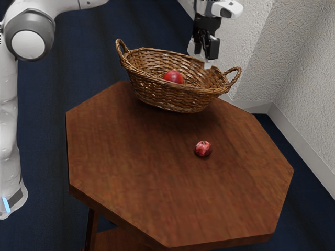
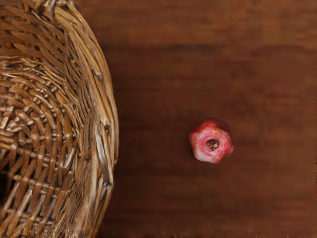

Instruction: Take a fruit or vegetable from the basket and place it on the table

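Well, from where I stand, the gripper [image 1: 208, 61] hangs above the wicker basket's [image 1: 165, 96] rim, towards the basket end at the exterior view's right, pointing down. Whether that claw is wide or narrow I honestly cannot tell from here.

As for the fruit, I count 2 pieces. 1 is a small reddish pomegranate [image 1: 203, 148] sitting out on the bare wood of the table [image 1: 131, 172], well apart from the basket and touching nothing else. The wrist view looks down on its crown, a brownish knot ringed with pink, so that end is up. The other, a smooth red fruit [image 1: 173, 77], lies inside the basket, low enough that the near wall hides its underside.

The basket is upright, oval and brown, with 2 looped handles, 1 at each end. It rests near the table's edge, on the side closer to the pale, rough wall [image 1: 296, 57]. The table is dark reddish wood with a many-cornered top, and part of a lower shelf [image 1: 118, 241] peeks out beneath. The arm's white base [image 1: 11, 191] is at the exterior view's left, over a dark blue floor [image 1: 44, 227].
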Controlling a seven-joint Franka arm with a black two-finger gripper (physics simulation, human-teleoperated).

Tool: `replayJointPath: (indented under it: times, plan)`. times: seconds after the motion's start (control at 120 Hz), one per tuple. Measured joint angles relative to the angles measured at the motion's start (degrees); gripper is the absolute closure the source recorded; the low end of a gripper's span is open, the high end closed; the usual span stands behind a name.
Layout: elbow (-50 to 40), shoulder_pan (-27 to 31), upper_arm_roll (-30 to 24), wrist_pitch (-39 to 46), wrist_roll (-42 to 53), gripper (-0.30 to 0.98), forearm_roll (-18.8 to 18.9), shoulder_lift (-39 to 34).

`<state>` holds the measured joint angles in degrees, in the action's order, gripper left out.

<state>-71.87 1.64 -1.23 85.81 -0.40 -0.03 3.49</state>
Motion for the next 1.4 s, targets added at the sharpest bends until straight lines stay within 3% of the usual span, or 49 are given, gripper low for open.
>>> replayJointPath:
  times: [0.317, 0.592, 1.4]
  plan:
    - [0.7, 2.2, 0.5, -3.5, -0.1, 0.0, 0.3, 1.2]
    - [0.4, 17.7, 0.6, -4.8, 0.9, 0.0, 0.1, 1.9]
    - [-7.8, 21.0, 0.4, 1.0, 2.1, 0.0, 0.7, 4.4]
